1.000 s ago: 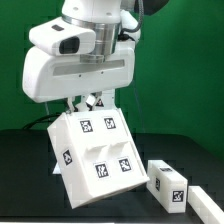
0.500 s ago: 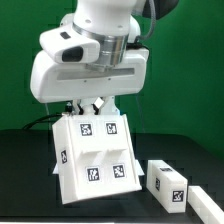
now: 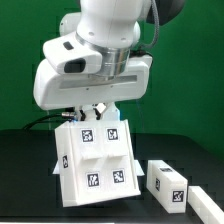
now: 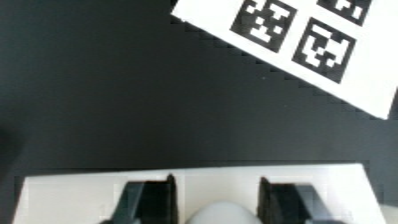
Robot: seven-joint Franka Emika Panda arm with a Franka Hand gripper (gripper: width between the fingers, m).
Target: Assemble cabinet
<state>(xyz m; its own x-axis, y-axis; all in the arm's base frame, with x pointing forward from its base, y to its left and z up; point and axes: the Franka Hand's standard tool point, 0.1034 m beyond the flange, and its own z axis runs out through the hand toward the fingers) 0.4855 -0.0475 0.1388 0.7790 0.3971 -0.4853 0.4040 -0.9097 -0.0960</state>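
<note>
- Gripper (image 3: 93, 110) is shut tight on the round knob on top of the cabinet (image 3: 97, 158). In the wrist view I see my two dark fingers (image 4: 151, 200) with the white round knob between them.
- Where is the cabinet now?
- It hangs under the arm (image 3: 95, 60), over the near side of the table (image 3: 25, 180). A second ago it leaned a lot, with its low corner on the exterior view's left. I have turned it since then. Now the face with the four tags sits much straighter.
- Did the arm move too?
- Yes. It slid a little to the exterior view's right as it turned.
- Is the cabinet standing on the table?
- I cannot tell. Its bottom edge is very close to the table, but I cannot see if they touch.
- So what does the turn mean?
- I think I am setting the cabinet up so the next part can go on. It is nearly straight, so I guess this step is almost over.
- What is left to put on?
- A small block (image 3: 165, 180) lies on the table at the exterior view's right, apart from the cabinet. Another white piece (image 3: 205, 205) lies nearer still, cut off by the picture's edge. Neither is on the cabinet yet, so I think a lot of the job is left.
- Anything to watch?
- I should not let go while it leans. It could tip over.
</note>
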